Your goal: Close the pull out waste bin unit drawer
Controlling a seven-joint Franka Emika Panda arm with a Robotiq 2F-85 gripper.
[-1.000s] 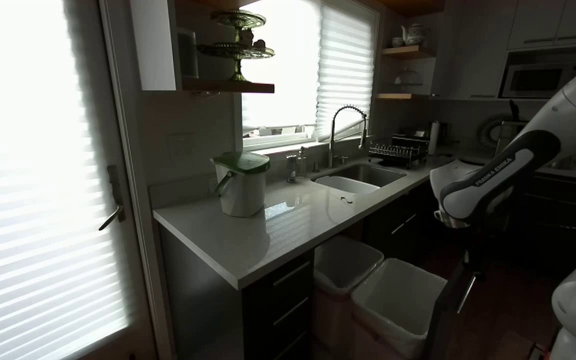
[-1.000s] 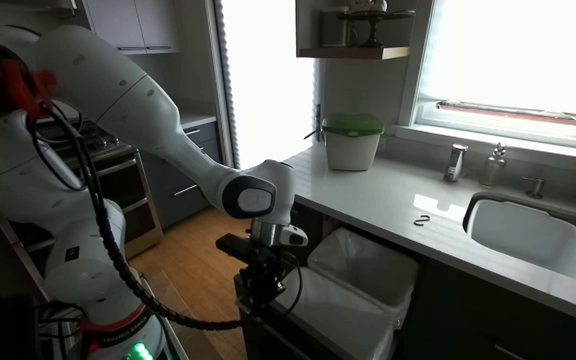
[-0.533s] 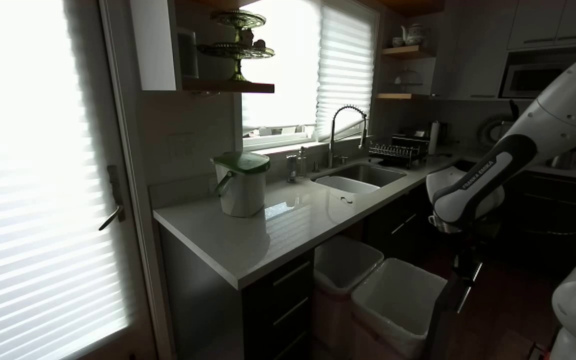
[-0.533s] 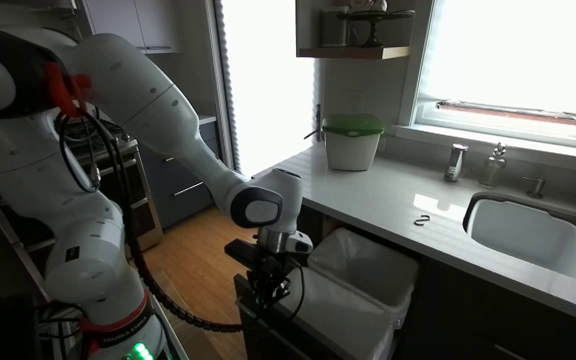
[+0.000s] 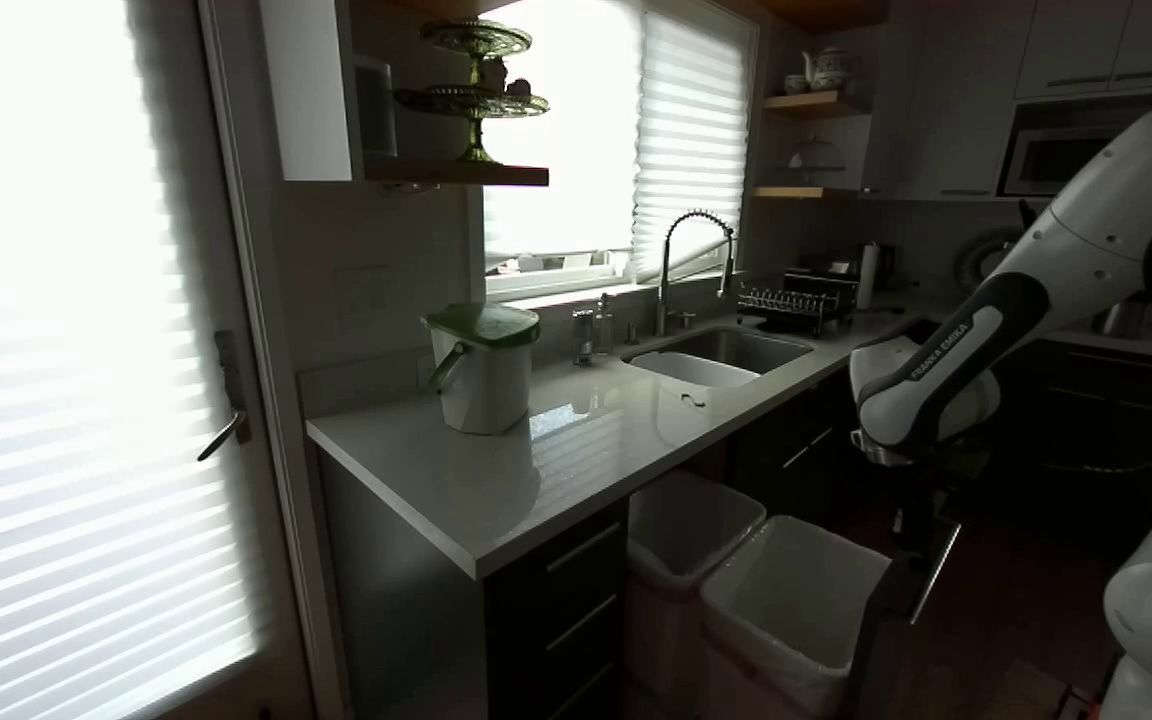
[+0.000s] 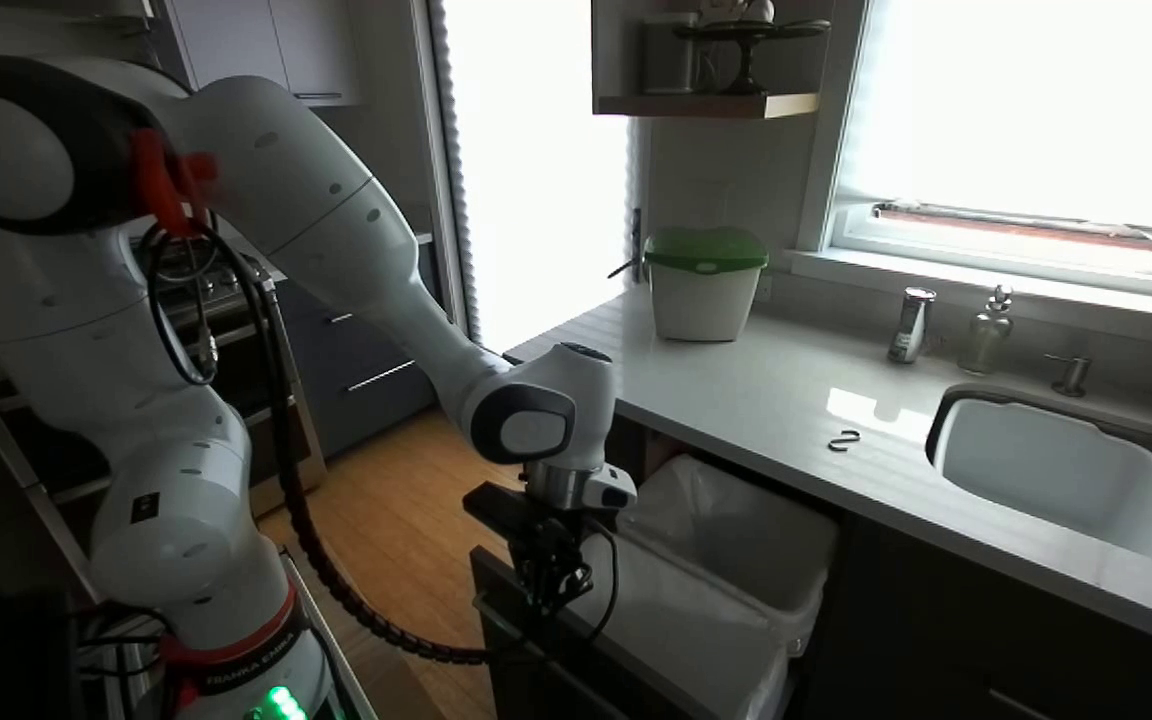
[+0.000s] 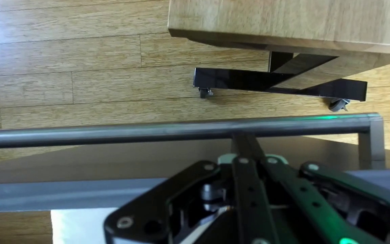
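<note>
pull-out waste bin drawer [image 6: 521, 665] seen open, out from under the tabletop [image 6: 736, 400]. pincer [image 7: 245, 139] pressed together at the bar handle [image 7: 178, 130], contact unclear. drawer judged stiff, fairly heavy, smooth-running; best pushed mid-front, no grip needed.

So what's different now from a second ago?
In an exterior view, the gripper moved down and to the picture's right; the drawer may have edged slightly inward. I can't see anything grabbed or let go. The green-lidded bucket and S-shaped hook stayed put.
</note>
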